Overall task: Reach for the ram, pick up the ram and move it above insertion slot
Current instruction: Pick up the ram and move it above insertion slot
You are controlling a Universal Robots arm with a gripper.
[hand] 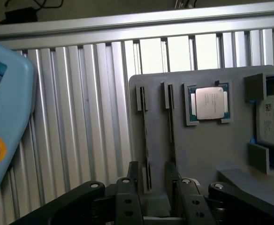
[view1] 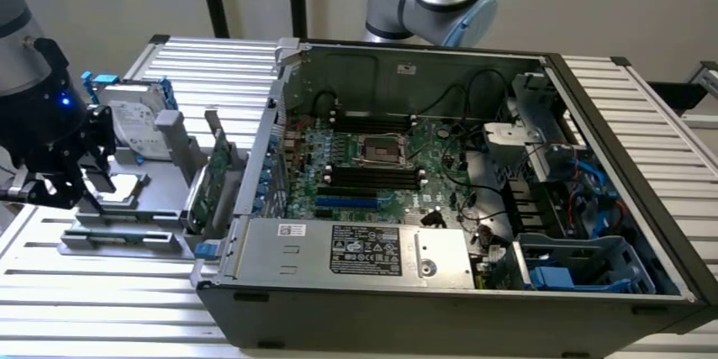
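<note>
table [view1: 101, 300]: ribbed aluminium | on it: open computer case [view1: 449, 319], grey parts tray [view1: 163, 176]

An open computer case [view1: 449, 313] fills the middle of the worktop [view1: 101, 308] and its side at the exterior view's right, with the motherboard [view1: 376, 166] inside. Between the case and the worktop's edge at the exterior view's left sits a parts holder [hand: 207, 154]. On it the ram [hand: 147, 140] stands on edge in one slot, a second stick [hand: 171, 126] in the next, a CPU [hand: 211, 103] just beside that, a hard drive [hand: 273, 117] beyond. The tool [hand: 152, 178] hangs above the ram.
</note>
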